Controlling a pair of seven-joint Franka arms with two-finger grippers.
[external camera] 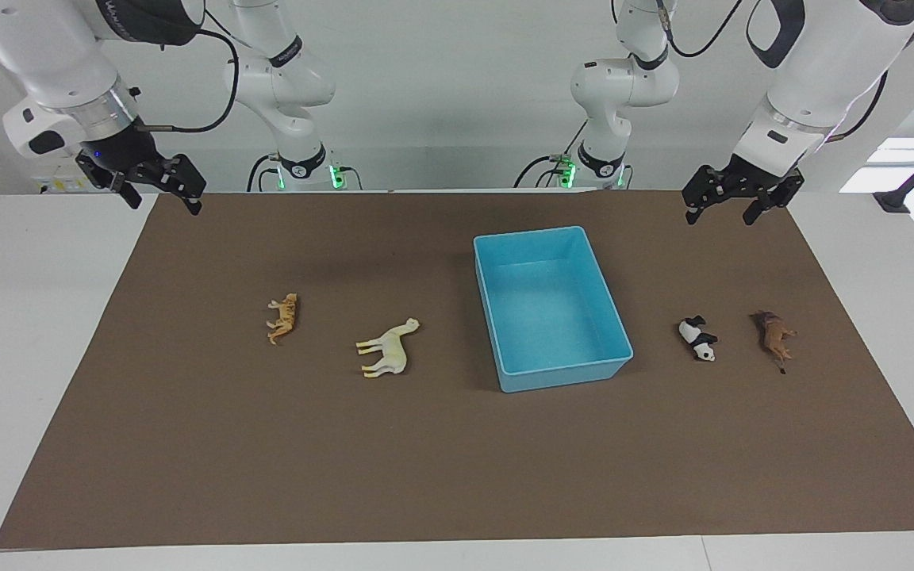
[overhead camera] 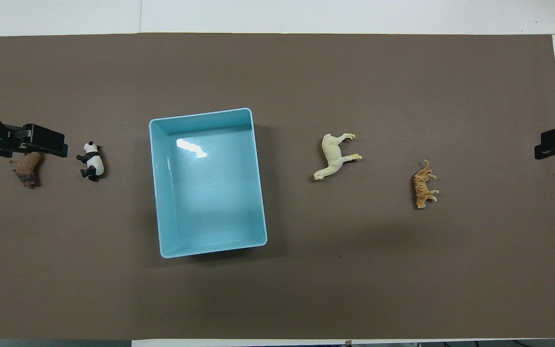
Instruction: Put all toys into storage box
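Observation:
The light blue storage box (external camera: 564, 374) stands empty in the middle of the mat; it also shows in the overhead view (overhead camera: 258, 193). All the toys lie on their sides on the mat. The cream camel (external camera: 387, 349) (overhead camera: 333, 156) and orange tiger (external camera: 284, 317) (overhead camera: 422, 185) lie toward the right arm's end. The panda (external camera: 698, 339) (overhead camera: 92, 161) and brown lion (external camera: 774, 337) (overhead camera: 28, 169) lie toward the left arm's end. My left gripper (external camera: 720, 216) (overhead camera: 41, 144) hangs open and empty, raised over the mat at its end. My right gripper (external camera: 166, 205) (overhead camera: 554, 144) hangs open and empty over the mat's edge.
A brown mat (external camera: 457, 460) covers most of the white table (external camera: 28, 317). Both arm bases stand at the table's edge by the robots. In the overhead view the raised left gripper covers part of the lion.

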